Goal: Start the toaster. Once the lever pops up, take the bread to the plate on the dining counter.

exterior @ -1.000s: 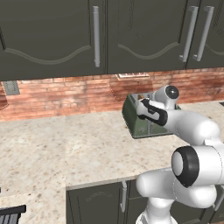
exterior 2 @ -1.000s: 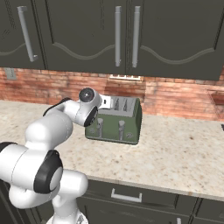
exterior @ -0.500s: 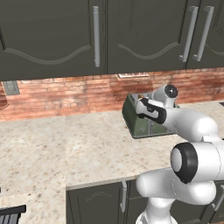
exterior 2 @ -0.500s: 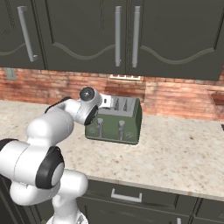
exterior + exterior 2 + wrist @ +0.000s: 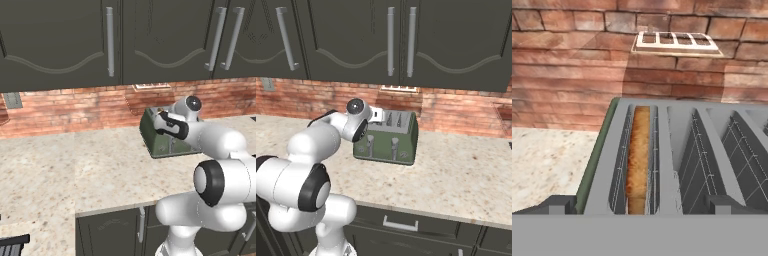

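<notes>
My hand [image 5: 640,209] hangs just above the toaster [image 5: 387,137], pointed down at its slotted top. Fingers [image 5: 556,205] spread wide, nothing between them; the two dark tips show low in the hand view, one on either side of the slots.

Toaster: dark green box, silvery top, standing on the table [image 5: 60,165] toward its back edge, close to the brick wall [image 5: 65,107]. From the right base view two pale levers [image 5: 370,140] sit on its front face. Whether they are up or down I cannot tell.

Bread [image 5: 639,155]: brown slice standing on edge inside the leftmost slot as the hand view has it, its top edge about level with the slot mouth. The slots beside it hold wire grids.

Wall: a white outlet plate [image 5: 675,42] on the bricks straight behind the toaster. Another grey plate [image 5: 12,100] further left along the wall.

Dark cabinets [image 5: 346,40] with long metal handles run above the bricks. Table top is beige speckled stone, with dark cabinet fronts [image 5: 401,227] under its front edge.
</notes>
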Available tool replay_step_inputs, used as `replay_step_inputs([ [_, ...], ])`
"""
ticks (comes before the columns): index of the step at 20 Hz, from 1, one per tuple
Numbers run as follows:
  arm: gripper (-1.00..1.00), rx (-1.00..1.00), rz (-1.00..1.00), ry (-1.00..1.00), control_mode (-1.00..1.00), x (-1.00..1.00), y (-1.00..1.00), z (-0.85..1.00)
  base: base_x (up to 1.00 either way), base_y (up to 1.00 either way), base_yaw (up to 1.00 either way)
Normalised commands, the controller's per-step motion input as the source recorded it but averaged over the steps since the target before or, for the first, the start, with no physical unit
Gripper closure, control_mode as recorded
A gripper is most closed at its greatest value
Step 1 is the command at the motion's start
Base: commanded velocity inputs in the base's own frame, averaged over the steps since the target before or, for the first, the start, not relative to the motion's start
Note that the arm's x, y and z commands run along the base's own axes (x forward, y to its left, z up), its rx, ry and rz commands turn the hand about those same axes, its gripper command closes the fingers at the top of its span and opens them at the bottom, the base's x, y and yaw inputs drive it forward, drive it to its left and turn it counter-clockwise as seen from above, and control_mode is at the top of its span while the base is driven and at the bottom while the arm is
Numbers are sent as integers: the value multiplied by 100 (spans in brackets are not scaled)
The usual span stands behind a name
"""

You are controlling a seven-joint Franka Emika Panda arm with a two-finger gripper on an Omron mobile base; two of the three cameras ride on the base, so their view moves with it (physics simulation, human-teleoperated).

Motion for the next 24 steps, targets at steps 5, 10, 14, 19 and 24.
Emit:
replay_step_inputs([
  [5, -100, 0, 0, 0, -100, 9, 0, -2, 0, 0, 0],
  [10, -100, 0, 0, 0, -100, 10, 0, -11, 0, 0, 0],
  [14, -100, 0, 0, 0, -100, 11, 0, -17, 0, 0, 0],
  [19, -100, 0, 0, 0, -100, 5, 0, -12, 0, 0, 0],
  [24, -100, 0, 0, 0, -100, 0, 0, -2, 0, 0, 0],
])
